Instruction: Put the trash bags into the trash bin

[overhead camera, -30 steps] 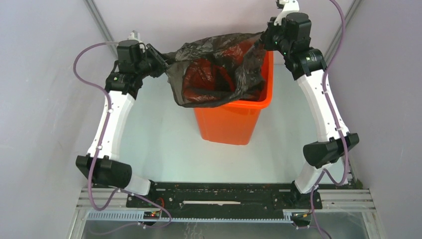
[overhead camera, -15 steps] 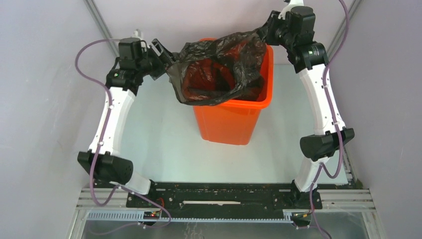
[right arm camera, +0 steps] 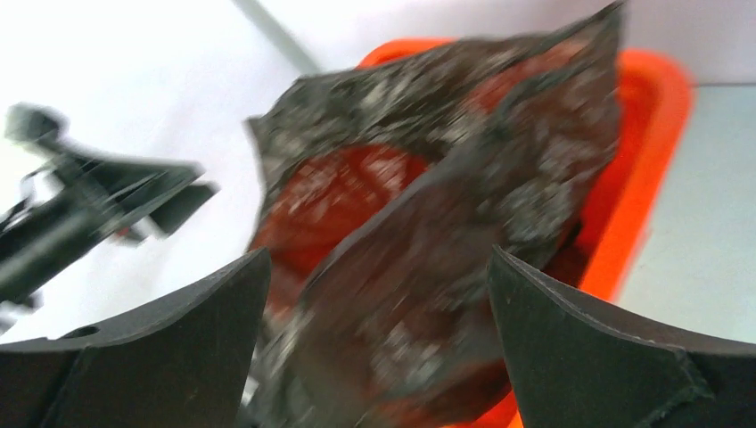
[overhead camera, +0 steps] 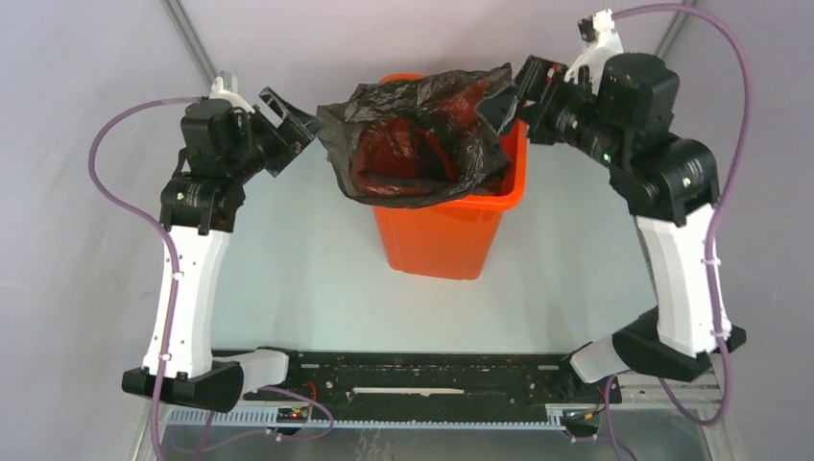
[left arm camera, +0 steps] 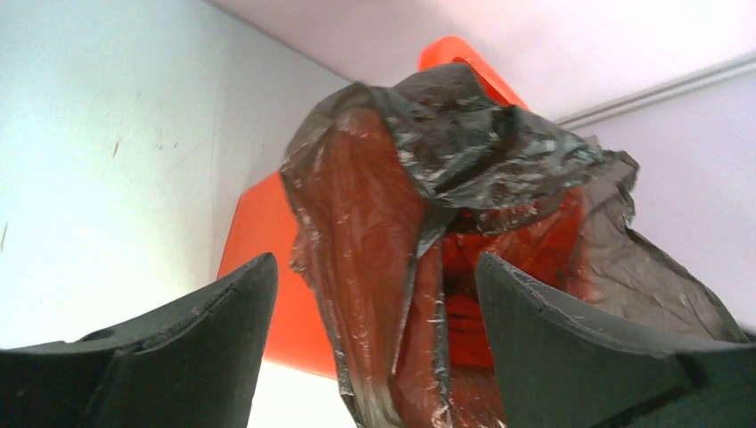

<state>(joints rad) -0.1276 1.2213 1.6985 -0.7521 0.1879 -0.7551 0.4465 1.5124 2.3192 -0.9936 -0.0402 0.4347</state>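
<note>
The tall orange trash bin [overhead camera: 446, 238] stands mid-table. The thin black trash bag [overhead camera: 422, 134] sits in its mouth, gaping, with its left and near edges slumped over the rim. My left gripper [overhead camera: 296, 133] is open just left of the bag, not touching it. In the left wrist view the bag [left arm camera: 419, 178] and bin [left arm camera: 263, 259] lie beyond the spread fingers [left arm camera: 223, 339]. My right gripper [overhead camera: 507, 96] is open at the bag's right corner, holding nothing. The blurred right wrist view shows the bag [right arm camera: 446, 205] over the bin's rim [right arm camera: 646, 169].
Grey walls close in the table at the left, right and back. The arms' base rail [overhead camera: 432, 379] runs along the near edge. Purple cables [overhead camera: 115, 144] loop off both arms. The left arm's gripper [right arm camera: 98, 205] shows blurred in the right wrist view.
Both grippers have opened and let go of the bag's rim. Both arms have drawn back outward, and the bag has sagged onto the bin.
</note>
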